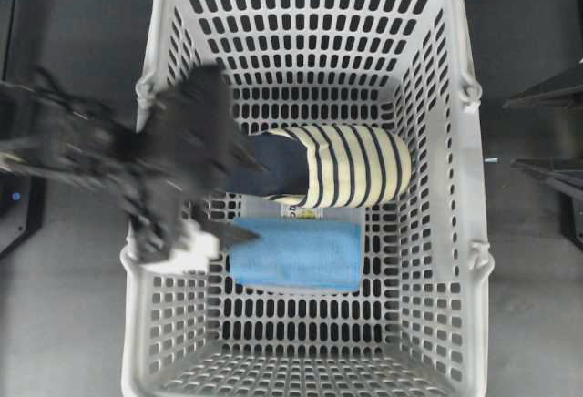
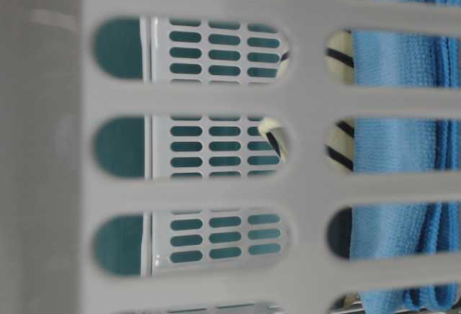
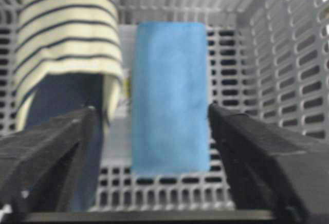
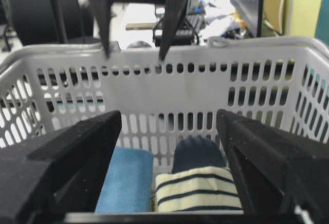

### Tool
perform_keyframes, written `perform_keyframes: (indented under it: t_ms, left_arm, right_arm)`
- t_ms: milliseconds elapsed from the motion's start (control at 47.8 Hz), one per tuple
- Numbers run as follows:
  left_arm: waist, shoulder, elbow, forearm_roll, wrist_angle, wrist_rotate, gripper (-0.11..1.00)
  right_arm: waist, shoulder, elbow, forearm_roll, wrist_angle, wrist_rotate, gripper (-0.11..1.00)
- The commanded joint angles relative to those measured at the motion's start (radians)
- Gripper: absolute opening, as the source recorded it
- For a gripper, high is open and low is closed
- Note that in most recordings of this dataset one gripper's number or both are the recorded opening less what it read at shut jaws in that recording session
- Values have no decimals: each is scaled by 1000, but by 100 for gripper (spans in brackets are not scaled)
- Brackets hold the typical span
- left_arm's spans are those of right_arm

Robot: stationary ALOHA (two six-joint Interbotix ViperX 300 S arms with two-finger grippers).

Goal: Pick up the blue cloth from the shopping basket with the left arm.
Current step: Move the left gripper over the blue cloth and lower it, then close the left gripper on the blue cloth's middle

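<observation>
Overhead: left gripper point(image 1: 239, 198) blurred, reaching over the shopping basket's point(image 1: 150, 324) left rim, fingers spread, holding nothing; blue cloth point(image 1: 296, 255) flat on the base beside the striped slipper point(image 1: 351, 167).

Table level: only basket wall, cloth, slipper stripes.

Left wrist: fingers point(image 3: 46, 157) wide apart above the cloth, not touching.

Right wrist: right gripper point(image 4: 168, 136) spread wide outside the rim, empty; cloth partly hidden.

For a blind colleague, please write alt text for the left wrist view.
A folded blue cloth lies on the slotted floor of the grey shopping basket, framed between the open left gripper. A striped slipper lies beside it.
</observation>
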Motion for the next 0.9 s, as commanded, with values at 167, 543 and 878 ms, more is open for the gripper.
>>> perform_keyframes:
  t_ms: [167,543,878]
  left_arm:
    - [-37,216,-138,5,48,-8,86]
    - [-41,385,-189,5,224,3,87]
    - [-43,442,-114,5,115,-6,87]
  right_arm:
    - [2,5,-25,2,-12,2,73]
    - [2,3,-21,2,-12,3,73]
    - [2,2,-15,3,-11,5,73]
